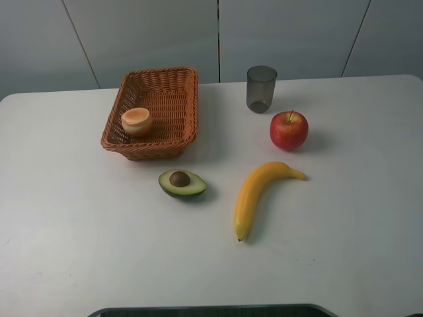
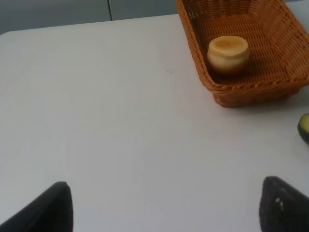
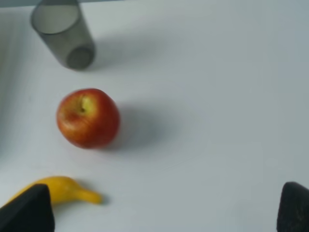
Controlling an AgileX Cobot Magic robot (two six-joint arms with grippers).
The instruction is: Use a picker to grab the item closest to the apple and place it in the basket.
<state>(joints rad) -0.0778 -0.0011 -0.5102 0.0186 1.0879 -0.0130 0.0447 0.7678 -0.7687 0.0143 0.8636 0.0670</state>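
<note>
Guessing cup [image 1: 262, 88] beats banana [image 1: 261, 195] as nearest apple [image 1: 289, 130], ahead and to the left of wide-open right gripper [image 3: 161, 208], just past the fruit; probably light, stiff, slick, so pinch across the rim.

Setting: an indoor test or laboratory workstation rather than a home. Evidence: a plain white table [image 1: 66, 231] with rounded far corners stands against flat grey wall panels [image 1: 142, 33] separated by thin vertical seams. The only items are a few spaced-apart props: a wicker basket [image 1: 178, 86] with a small tan bun inside, an apple [image 1: 289, 130], a banana [image 1: 258, 195], half an avocado [image 1: 182, 183] and a grey cup [image 1: 261, 88]. No furnishings or household fixtures are visible.
</note>
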